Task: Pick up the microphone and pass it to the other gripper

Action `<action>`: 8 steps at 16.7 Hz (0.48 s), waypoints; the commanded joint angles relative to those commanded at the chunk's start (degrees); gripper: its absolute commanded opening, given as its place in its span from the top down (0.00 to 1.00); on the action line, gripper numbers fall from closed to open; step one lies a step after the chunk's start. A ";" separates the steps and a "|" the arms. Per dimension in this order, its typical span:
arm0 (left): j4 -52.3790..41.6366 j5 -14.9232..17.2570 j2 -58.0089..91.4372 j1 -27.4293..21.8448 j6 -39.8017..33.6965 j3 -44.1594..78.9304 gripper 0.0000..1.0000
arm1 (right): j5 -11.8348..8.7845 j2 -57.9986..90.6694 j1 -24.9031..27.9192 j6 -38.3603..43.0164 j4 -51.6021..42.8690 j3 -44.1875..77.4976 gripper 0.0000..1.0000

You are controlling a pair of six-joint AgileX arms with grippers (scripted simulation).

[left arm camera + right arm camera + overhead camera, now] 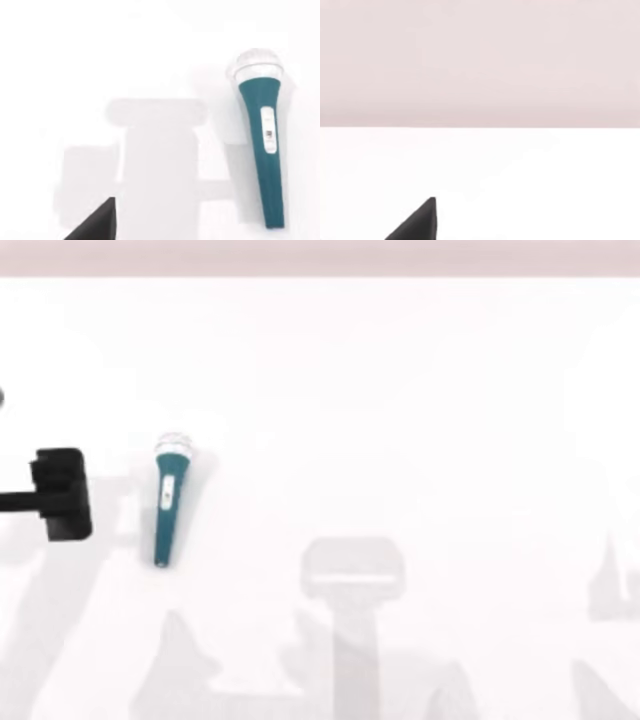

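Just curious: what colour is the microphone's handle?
Teal, with a small white switch patch; the microphone shows best in the left wrist view.

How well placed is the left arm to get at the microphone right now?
Probably well placed. The microphone lies flat on the bare table, with the left gripper just beside it toward the table's left, apart from it. Nothing lies between them. The right arm is out of the top view.

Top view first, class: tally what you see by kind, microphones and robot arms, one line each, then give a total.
Microphones: 1, the microphone, lying flat on the table at its left side.
Robot arms in view: 1, the left gripper, beside the microphone and apart from it.
Total: 2
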 joint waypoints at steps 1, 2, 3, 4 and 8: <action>-3.02 -0.09 6.03 -1.01 -0.90 3.78 0.00 | 0.00 0.00 0.00 0.00 0.00 0.00 0.00; -5.99 -0.18 11.89 -1.99 -1.77 7.49 0.00 | 0.00 0.00 0.00 0.00 0.00 0.00 0.00; -8.87 -0.26 17.55 -2.96 -2.63 11.12 0.00 | 0.00 0.00 0.00 0.00 0.00 0.00 0.00; -11.64 -0.33 22.86 -3.90 -3.47 14.66 0.00 | 0.00 0.00 0.00 0.00 0.00 0.00 0.00; -20.91 -0.54 40.09 -7.18 -6.41 27.29 0.00 | 0.00 0.00 0.00 0.00 0.00 0.00 0.00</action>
